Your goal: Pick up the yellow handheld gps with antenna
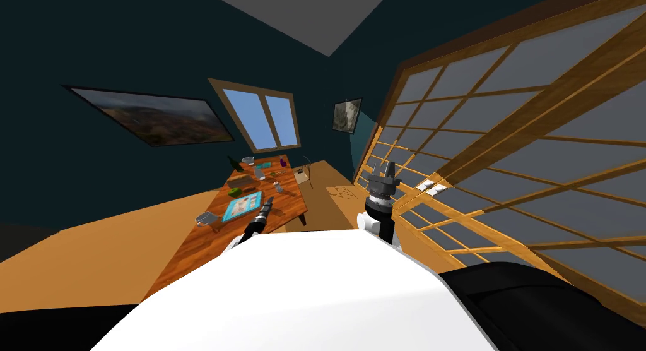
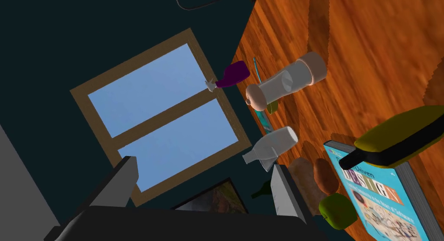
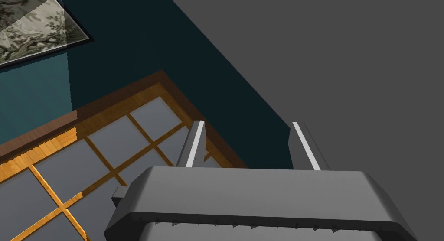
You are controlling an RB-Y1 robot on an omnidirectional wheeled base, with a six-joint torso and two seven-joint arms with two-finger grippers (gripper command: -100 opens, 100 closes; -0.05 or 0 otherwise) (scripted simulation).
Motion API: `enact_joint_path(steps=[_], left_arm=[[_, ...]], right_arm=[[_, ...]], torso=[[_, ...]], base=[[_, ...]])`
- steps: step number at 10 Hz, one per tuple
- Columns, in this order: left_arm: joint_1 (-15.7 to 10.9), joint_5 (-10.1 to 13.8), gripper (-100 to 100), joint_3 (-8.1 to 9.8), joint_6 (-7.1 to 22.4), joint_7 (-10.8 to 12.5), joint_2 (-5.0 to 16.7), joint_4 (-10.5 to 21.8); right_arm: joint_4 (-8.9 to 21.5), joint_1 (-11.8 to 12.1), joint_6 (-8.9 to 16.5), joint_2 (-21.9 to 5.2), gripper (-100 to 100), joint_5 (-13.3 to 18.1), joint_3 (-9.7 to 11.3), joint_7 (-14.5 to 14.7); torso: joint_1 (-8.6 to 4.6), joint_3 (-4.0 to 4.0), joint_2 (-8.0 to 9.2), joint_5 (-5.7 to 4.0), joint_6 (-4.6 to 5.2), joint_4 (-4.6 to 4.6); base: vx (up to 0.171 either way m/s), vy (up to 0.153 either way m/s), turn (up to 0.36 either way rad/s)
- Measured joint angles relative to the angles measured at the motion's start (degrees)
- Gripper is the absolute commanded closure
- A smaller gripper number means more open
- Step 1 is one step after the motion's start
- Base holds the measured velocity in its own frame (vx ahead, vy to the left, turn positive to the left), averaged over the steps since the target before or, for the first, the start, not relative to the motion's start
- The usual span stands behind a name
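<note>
Left gripper (image 2: 204, 164), fingers spread and empty, is hovering over the wooden table (image 2: 368, 34). The yellow handheld GPS (image 2: 403, 136) is standing outside its fingers, off to one side, beside a blue book (image 2: 381, 199). It is probably light, rigid and slick, so pinching the body's midsection rather than the black antenna (image 2: 351, 161) looks safest. Right gripper (image 3: 247, 125), likewise spread, is pointing upward.

Dark teal walls (image 1: 94, 38) — wooden table (image 1: 189, 252), window (image 1: 265, 120).
</note>
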Motion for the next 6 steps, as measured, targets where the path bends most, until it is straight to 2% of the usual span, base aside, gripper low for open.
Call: enact_joint_path(steps=[2,4,6], left_arm=[[-1.69,0.00,-100,0.16,1.26,-1.07,0.67,4.34],[-2.49,0.19,-100,0.17,3.88,-1.74,1.78,6.89],[-3.65,0.31,-100,0.27,4.72,-2.17,2.50,9.89]], right_arm=[[0.00,0.00,0.00,0.00,0,0.00,0.00,0.00],[0.00,0.00,0.00,0.00,0,0.00,0.00,0.00],[0.00,-0.01,0.00,0.00,0,0.00,0.00,0.00]], torso=[[0.02,-0.01,-0.01,0.00,-0.01,0.00],[0.04,0.00,-0.01,0.01,-0.01,0.00],[0.04,0.00,-0.01,0.00,0.04,0.01]], base=[[0.004,-0.007,-0.163],[0.002,0.000,-0.034],[0.002,-0.001,-0.161]])
